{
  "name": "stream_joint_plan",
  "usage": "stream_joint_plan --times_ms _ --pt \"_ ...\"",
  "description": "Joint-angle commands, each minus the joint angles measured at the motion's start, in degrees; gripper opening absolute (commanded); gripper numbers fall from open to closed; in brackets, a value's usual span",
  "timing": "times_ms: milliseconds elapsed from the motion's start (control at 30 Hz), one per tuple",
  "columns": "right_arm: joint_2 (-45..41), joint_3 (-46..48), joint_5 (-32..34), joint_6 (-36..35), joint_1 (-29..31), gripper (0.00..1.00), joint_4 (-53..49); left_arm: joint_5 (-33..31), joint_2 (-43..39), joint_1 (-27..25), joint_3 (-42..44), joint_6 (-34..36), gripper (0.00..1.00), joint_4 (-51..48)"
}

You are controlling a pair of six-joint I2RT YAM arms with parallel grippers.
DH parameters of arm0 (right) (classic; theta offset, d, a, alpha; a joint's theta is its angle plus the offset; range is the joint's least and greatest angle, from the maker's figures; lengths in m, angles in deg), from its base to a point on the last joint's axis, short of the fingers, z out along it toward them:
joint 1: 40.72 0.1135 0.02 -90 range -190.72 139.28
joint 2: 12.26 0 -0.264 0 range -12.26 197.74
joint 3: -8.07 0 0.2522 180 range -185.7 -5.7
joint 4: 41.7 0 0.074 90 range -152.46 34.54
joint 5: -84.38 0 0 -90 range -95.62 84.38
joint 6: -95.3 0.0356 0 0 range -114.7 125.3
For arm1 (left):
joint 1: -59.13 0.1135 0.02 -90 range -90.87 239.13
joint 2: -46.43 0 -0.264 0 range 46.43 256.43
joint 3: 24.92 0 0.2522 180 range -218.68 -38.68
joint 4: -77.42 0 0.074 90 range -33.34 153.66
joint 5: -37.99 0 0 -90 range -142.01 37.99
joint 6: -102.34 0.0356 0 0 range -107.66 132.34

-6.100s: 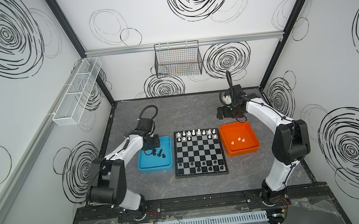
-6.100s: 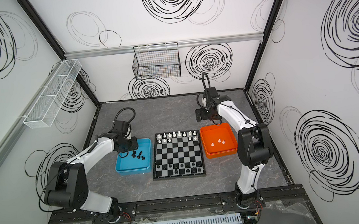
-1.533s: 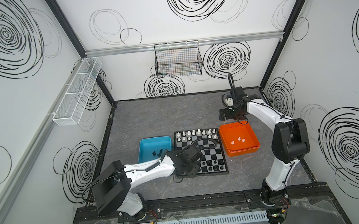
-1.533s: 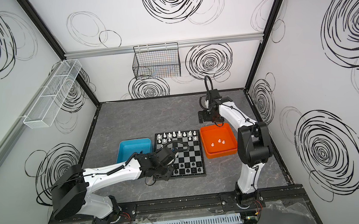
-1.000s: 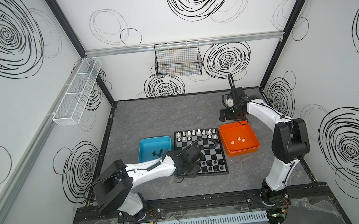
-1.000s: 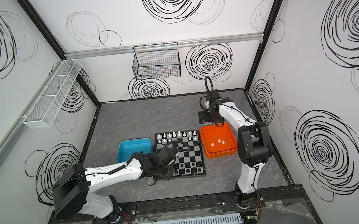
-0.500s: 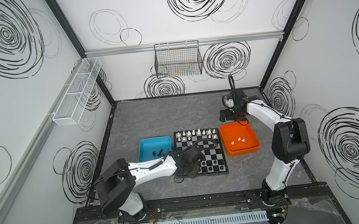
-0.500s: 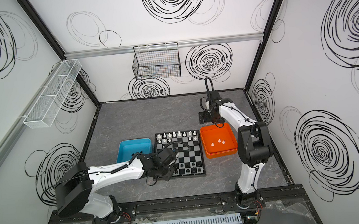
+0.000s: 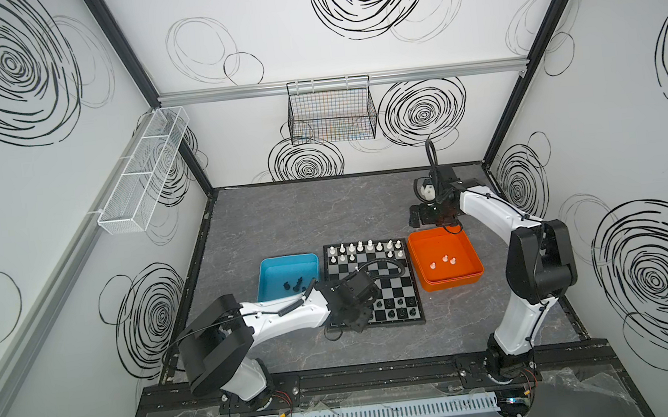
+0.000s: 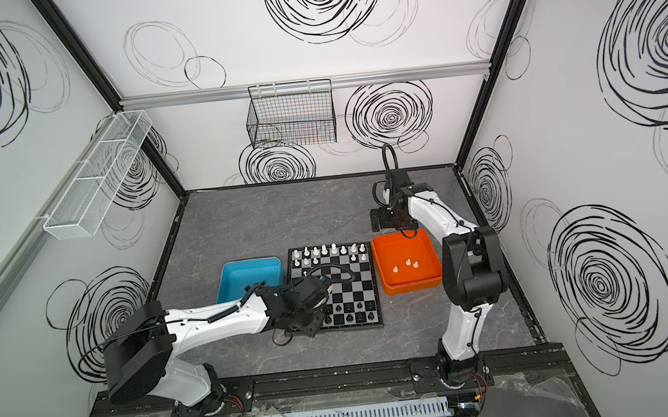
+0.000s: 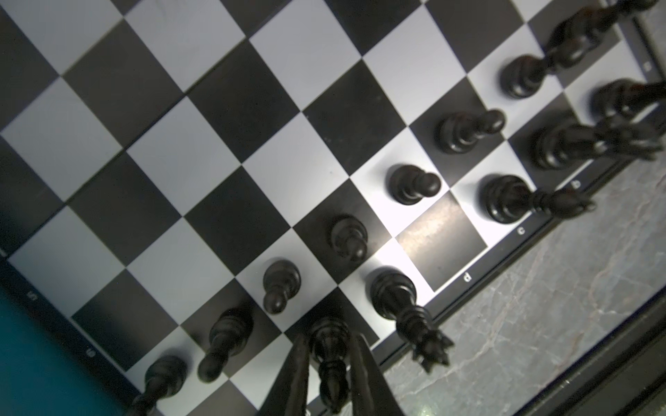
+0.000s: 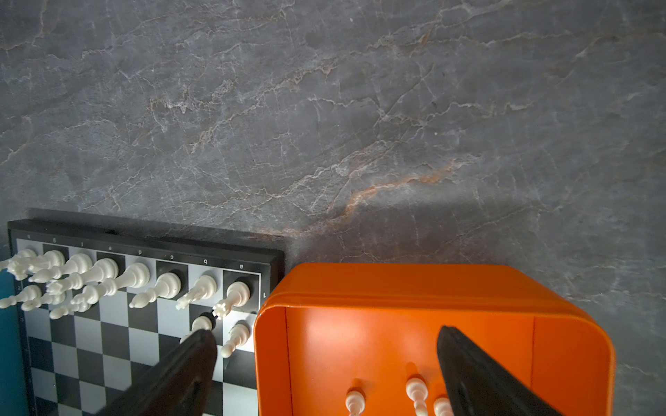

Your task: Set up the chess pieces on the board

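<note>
The board (image 9: 390, 287) (image 10: 353, 291) lies mid-table, white chess pieces (image 9: 365, 246) on its far rows and black ones (image 9: 396, 308) on its near rows. My left gripper (image 9: 357, 318) (image 11: 329, 340) hangs over the near left part. Its jaws are narrowly open around a black piece (image 11: 329, 335) standing on the back row, with thin slivers of light along the piece's neck. A crowned black piece (image 11: 393, 291) stands beside it. My right gripper (image 9: 435, 218) (image 12: 326, 333) is wide open and empty over the far rim of the orange tray (image 12: 432, 284), which holds three white pawns (image 12: 355, 399).
The blue tray (image 9: 287, 264) left of the board holds a few black pieces (image 9: 293, 284). The orange tray (image 9: 443, 232) touches the board's right side. A wire basket (image 9: 331, 113) hangs on the back wall and a mesh shelf (image 9: 144, 169) on the left wall.
My left gripper came from the blue tray to the board's near left earlier. Over the last second it has hardly shifted, and its jaws have eased apart. The right arm stays put.
</note>
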Motion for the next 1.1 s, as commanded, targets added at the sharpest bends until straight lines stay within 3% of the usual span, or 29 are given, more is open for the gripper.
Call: stream_joint_plan --times_ms 0,633,1067 --pt "-0.65 0.37 0.22 -0.77 -0.25 1.0 0.09 -0.28 0.15 -0.34 -1.04 -0.43 0.26 -0.64" --pt "-1.26 -1.29 0.31 -0.68 -0.27 1.0 -0.78 -0.5 -2.87 0.49 -4.7 0.01 0.28 -4.89" --pt "-2.38 -3.51 -1.8 -0.46 1.12 1.0 -0.37 0.16 -8.16 7.03 -7.96 2.29 0.35 -7.34"
